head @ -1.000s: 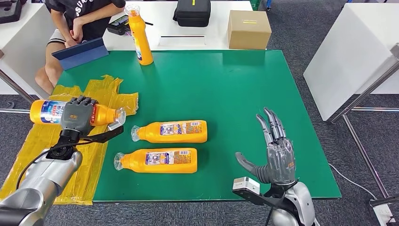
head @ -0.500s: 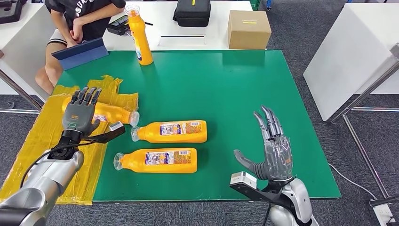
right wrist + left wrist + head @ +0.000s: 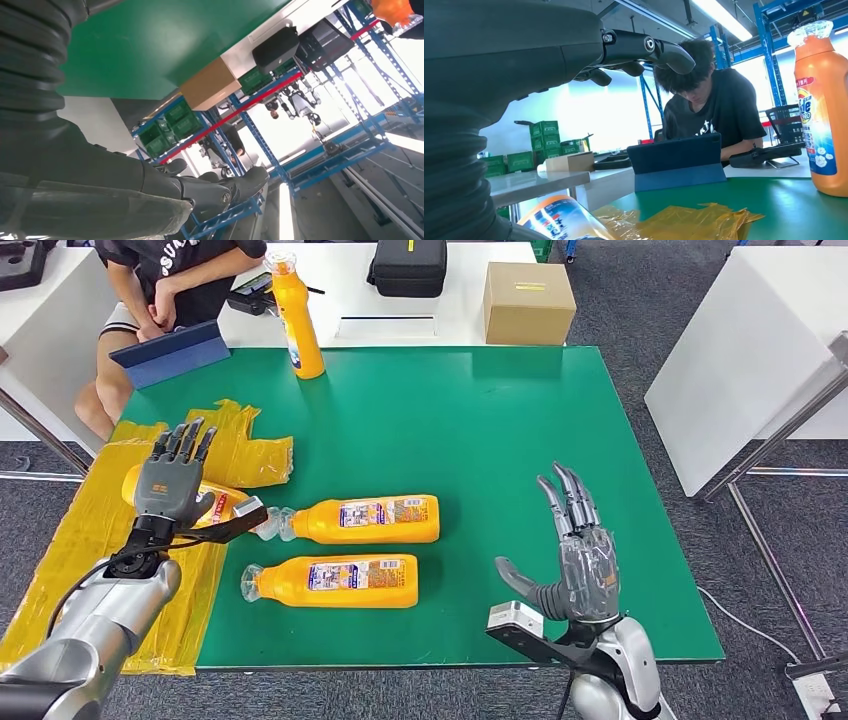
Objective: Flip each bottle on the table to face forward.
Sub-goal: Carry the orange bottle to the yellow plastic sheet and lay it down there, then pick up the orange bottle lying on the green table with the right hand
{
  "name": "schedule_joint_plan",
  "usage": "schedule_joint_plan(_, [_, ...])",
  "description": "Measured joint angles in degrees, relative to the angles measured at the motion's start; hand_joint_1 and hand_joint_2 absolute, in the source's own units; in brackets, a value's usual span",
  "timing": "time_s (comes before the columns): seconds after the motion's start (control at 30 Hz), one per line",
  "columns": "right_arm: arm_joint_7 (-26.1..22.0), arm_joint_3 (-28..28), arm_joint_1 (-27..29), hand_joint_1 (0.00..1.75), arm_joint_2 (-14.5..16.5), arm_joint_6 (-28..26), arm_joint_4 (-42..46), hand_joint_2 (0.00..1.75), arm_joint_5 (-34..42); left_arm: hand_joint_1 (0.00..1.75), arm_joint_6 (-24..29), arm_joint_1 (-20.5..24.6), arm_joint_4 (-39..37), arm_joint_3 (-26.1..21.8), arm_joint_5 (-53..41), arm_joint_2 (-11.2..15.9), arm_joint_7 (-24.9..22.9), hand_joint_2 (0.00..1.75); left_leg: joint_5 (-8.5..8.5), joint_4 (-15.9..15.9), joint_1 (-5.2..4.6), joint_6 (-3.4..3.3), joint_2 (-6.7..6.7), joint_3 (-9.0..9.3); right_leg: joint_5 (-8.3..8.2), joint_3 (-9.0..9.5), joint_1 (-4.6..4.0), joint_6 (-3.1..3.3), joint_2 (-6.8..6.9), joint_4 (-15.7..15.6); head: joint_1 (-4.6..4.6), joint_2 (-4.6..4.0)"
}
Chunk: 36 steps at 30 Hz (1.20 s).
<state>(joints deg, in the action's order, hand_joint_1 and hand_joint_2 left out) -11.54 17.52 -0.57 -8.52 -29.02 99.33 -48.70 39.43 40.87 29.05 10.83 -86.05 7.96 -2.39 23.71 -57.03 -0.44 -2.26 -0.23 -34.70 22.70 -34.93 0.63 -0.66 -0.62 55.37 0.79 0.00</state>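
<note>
The bottle [image 3: 215, 502] beside the left hand [image 3: 167, 480] now lies released on the surface, both hands open and empty, so another flip looks finished.

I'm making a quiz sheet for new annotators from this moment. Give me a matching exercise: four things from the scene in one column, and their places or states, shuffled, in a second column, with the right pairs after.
Things:
1. cardboard box
2. upright bottle
3. left hand
4. right hand

Places or states:
A. stands at the far edge of the green mat
B. open, over the mat's near right part
C. on the white table beyond the mat
D. fingers spread over a lying bottle on the yellow plastic sheet

Pairs: 1-C, 2-A, 3-D, 4-B
</note>
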Motion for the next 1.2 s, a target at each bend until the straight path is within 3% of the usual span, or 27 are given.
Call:
schedule_joint_plan(0.2, [2.42,-0.02,-0.75,0.0,0.41,1.29,-1.27,1.75,-2.37,0.0,-0.21,-0.21,0.13,-0.99,3.76,-0.67,3.3,1.75,0.0,0.0,0.0,0.0,0.0,0.0,0.0,0.02,0.0,0.0,0.0,0.0,0.0,0.0])
schedule_joint_plan(0.33, [5.81,0.01,-2.84,0.0,0.42,4.49,-3.1,1.75,-5.89,0.0,-3.33,-1.28,2.16,-2.73,14.17,-2.07,11.3,1.75,0.0,0.0,-0.01,-0.01,0.0,0.0,-0.01,0.04,0.0,-0.01,0.0,0.0,-0.01,0.0])
schedule_joint_plan(0.43, [8.52,0.51,-6.99,0.0,0.13,9.19,-7.23,1.75,-8.5,0.0,-13.2,-3.45,7.37,-4.31,33.09,-4.28,21.44,1.75,-0.01,0.0,-0.03,-0.01,0.01,0.01,-0.03,0.07,0.01,-0.03,-0.01,0.0,-0.01,0.0])
schedule_joint_plan(0.53, [9.61,2.31,-13.4,0.0,-0.32,14.81,-14.17,1.75,-8.97,0.0,-26.38,-7.12,16.48,-4.89,53.74,-6.55,26.84,1.75,-0.03,-0.01,-0.05,-0.04,0.04,0.02,-0.05,0.1,0.02,-0.05,-0.02,0.0,0.01,0.0])
schedule_joint_plan(0.67, [9.96,5.85,-22.28,0.0,-0.34,20.02,-23.89,1.75,-8.85,0.0,-33.47,-11.54,28.18,-4.02,67.53,-8.16,27.7,1.75,-0.04,-0.03,-0.08,-0.06,0.03,0.04,-0.06,0.11,0.05,-0.06,-0.01,0.0,0.0,0.0])
schedule_joint_plan(0.83, [9.35,10.28,-30.95,0.0,0.53,23.67,-33.4,1.75,-7.57,0.0,-35.58,-15.9,38.03,-1.31,71.83,-9.26,28.03,1.75,-0.04,-0.02,-0.05,-0.06,-0.01,0.03,-0.05,0.1,0.04,-0.05,0.02,0.0,-0.01,0.0])
schedule_joint_plan(1.2, [8.39,17.22,-38.08,0.0,6.22,25.11,-46.06,1.75,-4.89,0.0,-35.64,-18.81,44.06,2.27,72.22,-11.82,27.92,1.75,-0.07,-0.01,0.02,0.01,-0.01,0.05,-0.04,0.1,-0.07,-0.03,0.01,0.01,-0.01,0.0])
